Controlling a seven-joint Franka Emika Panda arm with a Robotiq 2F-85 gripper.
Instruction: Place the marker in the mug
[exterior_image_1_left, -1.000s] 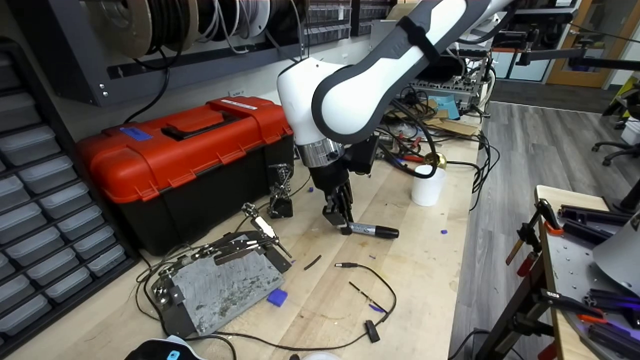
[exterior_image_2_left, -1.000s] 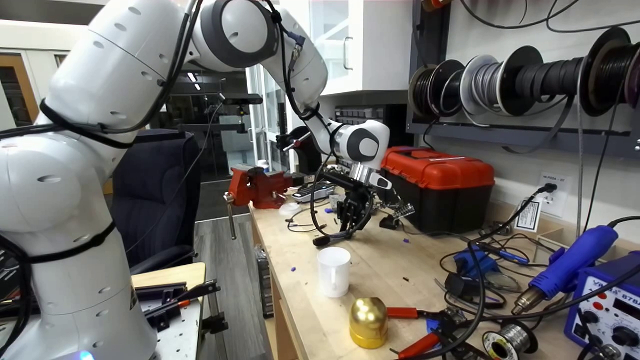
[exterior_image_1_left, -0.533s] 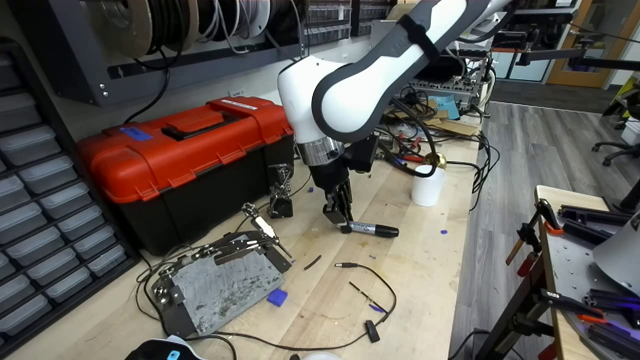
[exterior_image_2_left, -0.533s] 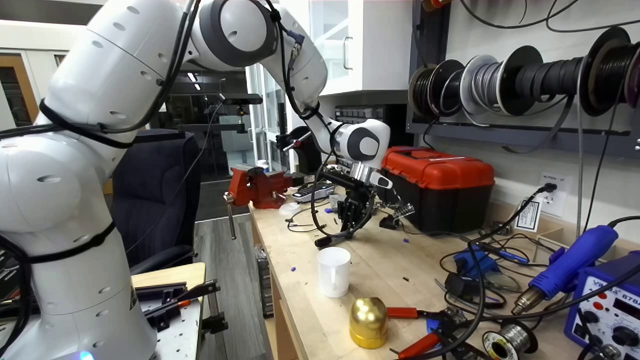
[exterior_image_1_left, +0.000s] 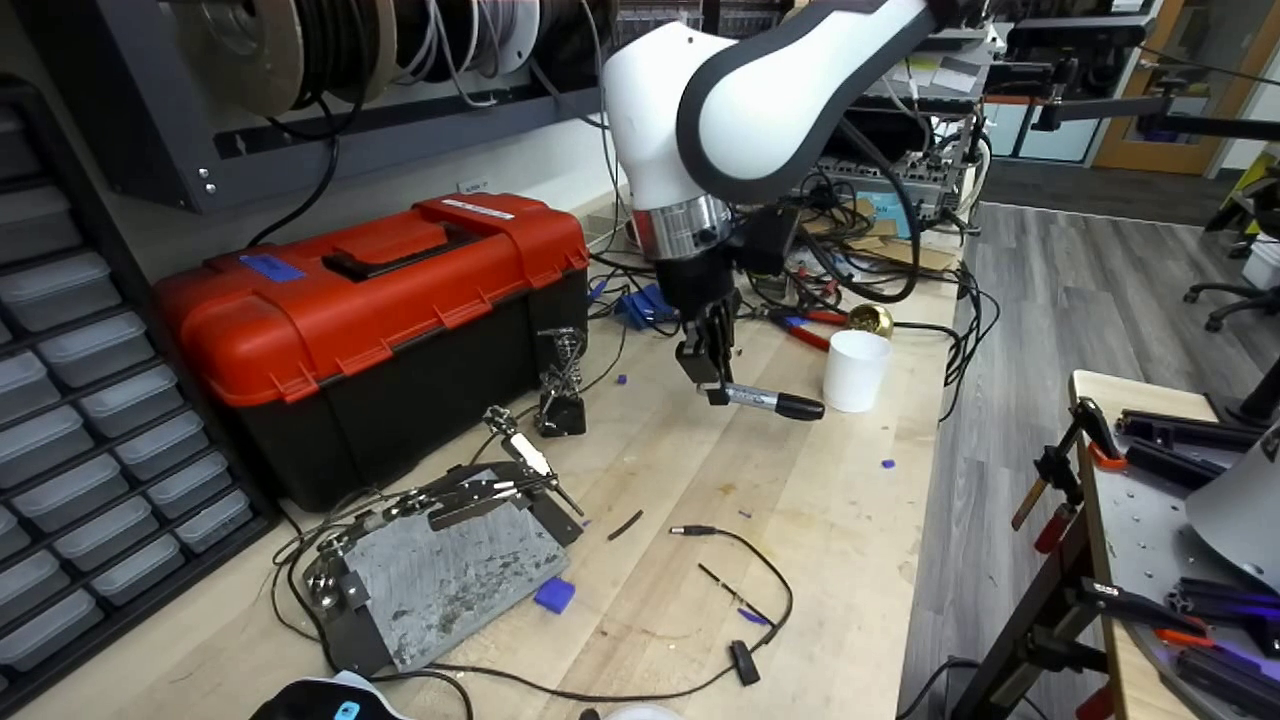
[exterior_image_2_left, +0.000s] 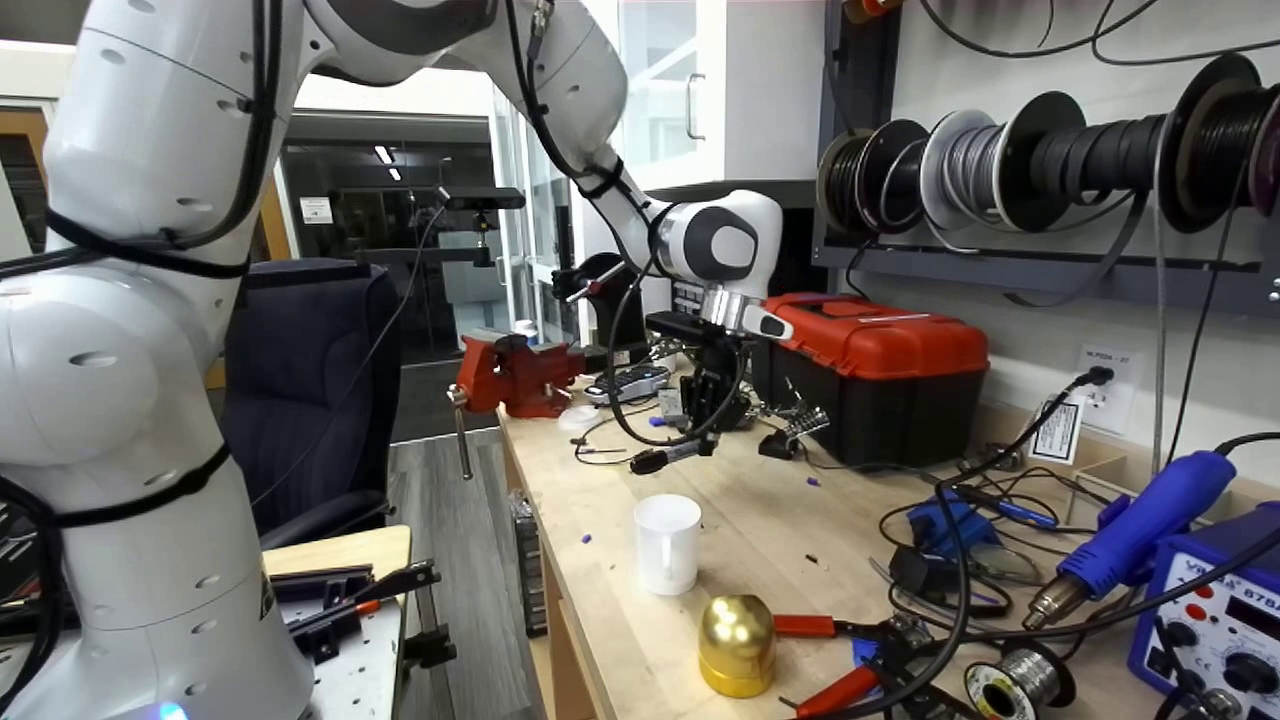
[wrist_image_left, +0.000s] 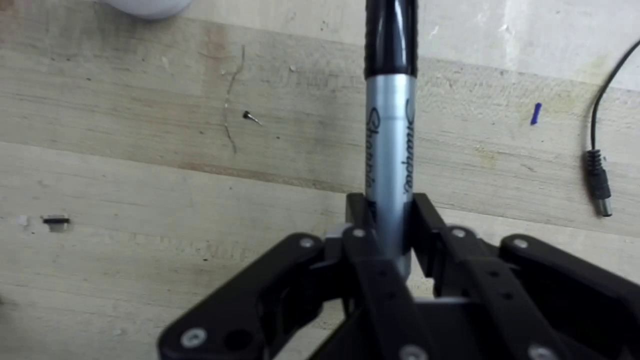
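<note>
End effector (wrist_image_left: 389, 215) | 1 marker (wrist_image_left: 391, 135) gripped above table (exterior_image_1_left: 850, 560) | 1 mug (exterior_image_2_left: 667, 545) upright

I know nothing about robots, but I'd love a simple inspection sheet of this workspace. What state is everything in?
Surface: pale wooden bench, marked in places, with a small purple scrap on it.
Job's things: grey marker with a black cap, held above the bench, not yet in the white mug, which stands upright.
Clutter: red-lidded toolbox, gold dome, red-handled tool.
Gripper: only one seen, closed around the marker.
Cables: thin black cable on the bench, ending in a plug.
Surroundings: red vise at the bench's edge, dark chair, wire spools by the wall.
</note>
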